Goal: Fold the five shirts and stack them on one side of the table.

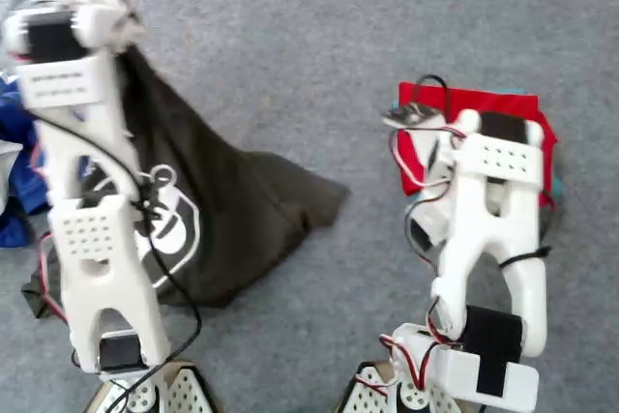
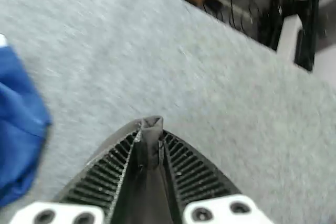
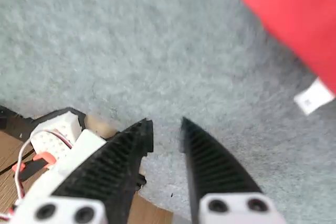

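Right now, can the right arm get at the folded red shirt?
Probably yes: the red shirt lies close by the right arm, whose jaws stand open and empty over bare table.

Blue shirt point(image 1: 12, 123) cut off at picture edge, red shirt point(image 1: 484, 103) partly hidden behind right arm point(image 1: 493, 210)

High view: overhead, behind the arms, looking down the table point(image 1: 319, 36).
Left wrist: close behind left gripper point(image 2: 150, 129), toward the far edge.
Right wrist: close behind right gripper point(image 3: 167, 129), downward.
Shared: dark shirt point(image 1: 242, 200), blue shirt point(image 2: 16, 129), high–left; red shirt point(image 3: 294, 24), high–right.
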